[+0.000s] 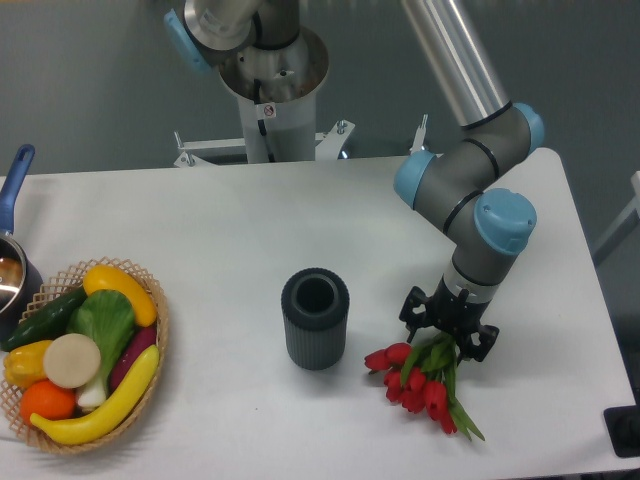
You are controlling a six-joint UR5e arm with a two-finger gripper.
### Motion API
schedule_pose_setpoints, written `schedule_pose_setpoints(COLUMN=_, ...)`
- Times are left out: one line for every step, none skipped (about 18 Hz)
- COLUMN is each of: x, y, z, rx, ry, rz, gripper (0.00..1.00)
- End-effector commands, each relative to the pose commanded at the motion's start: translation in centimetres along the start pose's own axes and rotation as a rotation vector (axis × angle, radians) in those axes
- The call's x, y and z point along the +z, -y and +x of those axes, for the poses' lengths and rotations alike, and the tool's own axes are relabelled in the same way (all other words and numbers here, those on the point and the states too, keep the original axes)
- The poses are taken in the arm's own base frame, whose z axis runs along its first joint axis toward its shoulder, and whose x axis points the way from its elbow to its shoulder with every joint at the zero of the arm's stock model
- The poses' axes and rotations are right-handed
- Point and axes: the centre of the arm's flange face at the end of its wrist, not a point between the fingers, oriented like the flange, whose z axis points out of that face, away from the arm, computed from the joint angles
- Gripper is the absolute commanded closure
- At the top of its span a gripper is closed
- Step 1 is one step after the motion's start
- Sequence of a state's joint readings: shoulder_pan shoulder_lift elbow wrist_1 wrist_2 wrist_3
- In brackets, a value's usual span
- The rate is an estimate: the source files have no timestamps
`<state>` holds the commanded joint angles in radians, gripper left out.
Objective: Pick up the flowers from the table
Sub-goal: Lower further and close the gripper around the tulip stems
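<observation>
The flowers (418,383), red tulips with green stems and leaves, lie on the white table (230,220) at the front right, blooms pointing left and towards me. My gripper (445,327) points down right over the stem end of the bunch. Its black fingers (412,308) stand spread on either side of the green stems, so it is open. The upper part of the stems is hidden under the gripper. I cannot tell whether the fingers touch the stems.
A dark grey ribbed cylinder (315,318) stands upright just left of the flowers. A woven basket (160,318) of vegetables sits at the front left, with a blue-handled pot (12,262) behind it. The robot base (270,95) is at the back.
</observation>
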<state>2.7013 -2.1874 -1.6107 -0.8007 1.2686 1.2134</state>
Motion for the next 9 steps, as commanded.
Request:
schedule_pose_setpoints(x=0.0, y=0.0, z=0.0, rx=0.000, ry=0.000, rz=0.000, gripper=0.53)
schedule_pose_setpoints(x=0.0, y=0.0, z=0.0, rx=0.001, ry=0.004, rz=0.002, gripper=0.57)
schedule_pose_setpoints(x=-0.1, y=0.0, z=0.0, rx=0.003, ry=0.010, rz=0.004, gripper=0.57)
schedule_pose_setpoints(x=0.0, y=0.0, z=0.1, rx=0.003, ry=0.010, rz=0.004, gripper=0.59)
schedule_pose_setpoints(x=-0.1, y=0.0, z=0.1, rx=0.004, ry=0.012, rz=0.005, gripper=0.61)
schedule_pose_setpoints(x=-0.7, y=-0.2, z=-0.3, rx=0.004, ry=0.022, rz=0.009, gripper=0.65)
schedule_pose_setpoints(x=-1.0, y=-0.4, z=-0.6, rx=0.001, ry=0.027, rz=0.010, gripper=0.65)
schedule_pose_setpoints(x=-1.2, y=-0.4, z=-0.8, rx=0.001, ry=0.031, rz=0.013, gripper=0.65)
schedule_pose_setpoints(x=-2.1, y=-0.7, z=-1.1, rx=-0.001, ry=0.045, rz=0.016, gripper=0.65)
